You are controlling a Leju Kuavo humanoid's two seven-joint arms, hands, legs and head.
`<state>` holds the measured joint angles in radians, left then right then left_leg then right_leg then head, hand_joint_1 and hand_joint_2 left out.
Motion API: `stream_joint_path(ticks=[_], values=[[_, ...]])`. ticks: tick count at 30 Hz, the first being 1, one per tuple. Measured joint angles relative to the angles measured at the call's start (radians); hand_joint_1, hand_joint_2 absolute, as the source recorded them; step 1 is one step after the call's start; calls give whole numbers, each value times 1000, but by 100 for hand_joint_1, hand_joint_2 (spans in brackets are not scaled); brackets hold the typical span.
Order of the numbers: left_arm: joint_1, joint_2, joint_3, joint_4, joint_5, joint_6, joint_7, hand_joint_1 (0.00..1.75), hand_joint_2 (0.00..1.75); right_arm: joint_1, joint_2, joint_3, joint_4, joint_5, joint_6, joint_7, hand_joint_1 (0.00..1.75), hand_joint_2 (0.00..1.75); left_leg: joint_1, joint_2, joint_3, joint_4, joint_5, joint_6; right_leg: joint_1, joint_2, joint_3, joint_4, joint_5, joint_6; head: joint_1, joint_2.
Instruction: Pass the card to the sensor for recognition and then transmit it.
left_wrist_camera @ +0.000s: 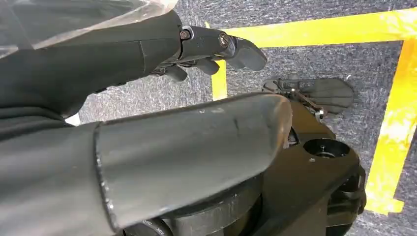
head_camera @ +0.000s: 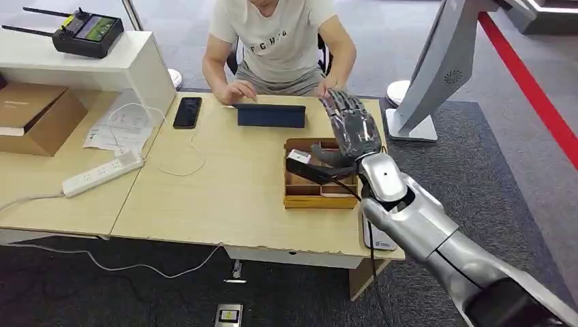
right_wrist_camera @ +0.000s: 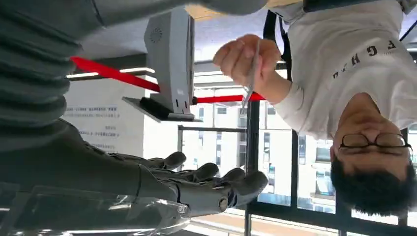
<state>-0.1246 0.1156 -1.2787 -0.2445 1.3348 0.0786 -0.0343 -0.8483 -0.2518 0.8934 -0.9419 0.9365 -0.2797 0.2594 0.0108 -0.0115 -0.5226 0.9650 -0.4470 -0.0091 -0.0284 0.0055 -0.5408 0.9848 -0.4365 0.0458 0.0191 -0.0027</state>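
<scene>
One card (right_wrist_camera: 252, 69), thin and seen edge-on in the right wrist view, is pinched in the person's hand (right_wrist_camera: 243, 60), apart from the right hand's fingers (right_wrist_camera: 216, 177), which are spread with nothing between them. From the head view the right hand (head_camera: 354, 129) is raised, extended toward the person (head_camera: 279, 41), over the far right part of the desk (head_camera: 225, 197) just beyond the wooden tray (head_camera: 320, 194). A grey sensor stand (head_camera: 436, 75) rises to its right. The left hand (left_wrist_camera: 196, 54) hangs above the carpeted floor (left_wrist_camera: 305, 64), fingers slightly curled, holding nothing.
</scene>
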Motion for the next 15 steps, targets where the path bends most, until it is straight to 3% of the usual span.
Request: stream_joint_path(ticks=[6, 10, 15], values=[[1, 0, 0, 0, 1, 10, -4, 0, 0, 77, -38, -47, -122, -97, -97, 2, 0, 0, 0, 0, 0, 0, 0, 0, 0, 0, -1, 0, 0, 0, 0, 0], [4, 0, 0, 0, 3, 10, -6, 0, 0, 195, -108, -102, -298, -136, -123, 61, 0, 0, 0, -1, -1, 0, 0, 0, 0, 0, 0, -1, 0, 0, 0, 0], [5, 2, 0, 1, 11, 13, -14, 0, 0, 331, -190, -154, -508, -152, -105, 139, 0, 0, 0, 0, 0, 0, -1, 1, 0, 1, 1, -2, 0, 0, 1, 0]])
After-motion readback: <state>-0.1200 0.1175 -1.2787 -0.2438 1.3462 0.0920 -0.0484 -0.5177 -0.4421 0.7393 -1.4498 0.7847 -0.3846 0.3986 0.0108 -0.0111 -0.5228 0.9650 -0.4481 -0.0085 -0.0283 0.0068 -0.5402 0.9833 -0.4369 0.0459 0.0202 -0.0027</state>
